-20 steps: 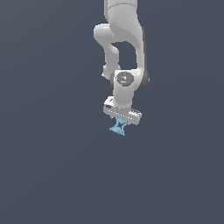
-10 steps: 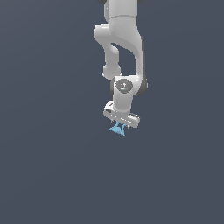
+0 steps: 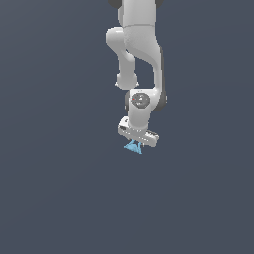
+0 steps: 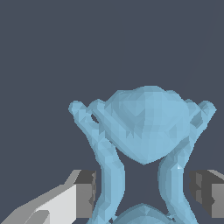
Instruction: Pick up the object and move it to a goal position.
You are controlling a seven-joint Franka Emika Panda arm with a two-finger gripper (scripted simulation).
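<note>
The object [image 3: 133, 147] is a small light-blue piece with thin pointed arms, partly hidden under the white hand in the exterior view. In the wrist view the object [image 4: 144, 122] fills the middle, and two of its arms run down between my fingers. My gripper [image 3: 135, 144] is straight over it. In the wrist view my gripper [image 4: 142, 192] has one grey pad [image 4: 87, 192] on one side and the other pad on the opposite side. The jaws stand apart, with a narrow gap to the object on at least one side.
The surface is a plain dark grey-blue floor [image 3: 59, 198] all around. The white arm [image 3: 141, 49] rises above the hand. No other objects show.
The wrist and hand have come down a little over the object. The object has stayed in place and shows less below the hand.
</note>
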